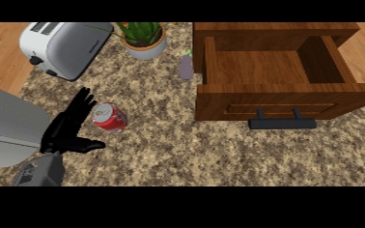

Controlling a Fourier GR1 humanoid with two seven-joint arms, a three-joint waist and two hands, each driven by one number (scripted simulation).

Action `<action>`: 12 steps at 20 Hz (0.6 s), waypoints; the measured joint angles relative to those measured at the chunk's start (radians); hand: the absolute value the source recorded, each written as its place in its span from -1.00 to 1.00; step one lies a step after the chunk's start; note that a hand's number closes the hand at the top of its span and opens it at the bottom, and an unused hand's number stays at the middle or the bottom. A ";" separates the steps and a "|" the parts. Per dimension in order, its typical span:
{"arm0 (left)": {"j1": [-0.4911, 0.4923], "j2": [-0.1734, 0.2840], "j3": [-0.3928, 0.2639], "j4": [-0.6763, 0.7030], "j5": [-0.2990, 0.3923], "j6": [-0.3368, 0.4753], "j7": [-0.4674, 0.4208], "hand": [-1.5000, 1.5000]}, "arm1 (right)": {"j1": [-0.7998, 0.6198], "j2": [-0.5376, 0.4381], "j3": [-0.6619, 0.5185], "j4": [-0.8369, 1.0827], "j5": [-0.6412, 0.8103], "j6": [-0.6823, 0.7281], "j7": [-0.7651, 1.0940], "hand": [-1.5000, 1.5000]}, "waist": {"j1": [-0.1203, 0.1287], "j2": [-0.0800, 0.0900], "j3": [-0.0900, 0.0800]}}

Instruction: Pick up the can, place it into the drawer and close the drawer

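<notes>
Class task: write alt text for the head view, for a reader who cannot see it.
A black left hand, fingers straight, hovers beside a red can standing on a speckled counter. To the right, a wooden drawer stands open; a toaster, potted plant and eggplant sit behind.

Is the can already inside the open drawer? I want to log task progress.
No, the can stands on the counter beside the left hand, well apart from the drawer.

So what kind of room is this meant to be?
Most likely a kitchen. A speckled stone-like counter carries a silver toaster, a potted plant and a red can, with an open wooden drawer on the right.
</notes>
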 measured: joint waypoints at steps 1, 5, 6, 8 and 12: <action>-0.026 0.007 0.006 0.045 -0.004 -0.002 -0.016 -1.00 | -0.004 0.002 -0.001 -0.001 0.001 0.003 0.002 -1.00 | -0.001 0.000 0.000; -0.068 0.004 0.007 0.158 -0.019 -0.007 -0.072 -1.00 | 0.008 0.005 -0.031 -0.004 -0.029 0.027 0.005 -1.00 | -0.003 0.000 0.000; -0.072 0.013 0.011 0.192 -0.021 -0.021 -0.094 -1.00 | 0.019 0.014 -0.024 -0.022 -0.029 0.025 0.008 -1.00 | -0.003 0.001 0.000; -0.097 0.016 0.012 0.258 -0.031 -0.030 -0.130 -1.00 | 0.012 0.010 -0.032 -0.025 -0.041 0.025 0.022 -1.00 | -0.004 0.001 0.000; -0.133 0.010 0.010 0.344 -0.043 -0.036 -0.171 -1.00 | 0.014 0.020 -0.046 -0.038 -0.060 0.034 0.040 -1.00 | -0.003 0.001 0.000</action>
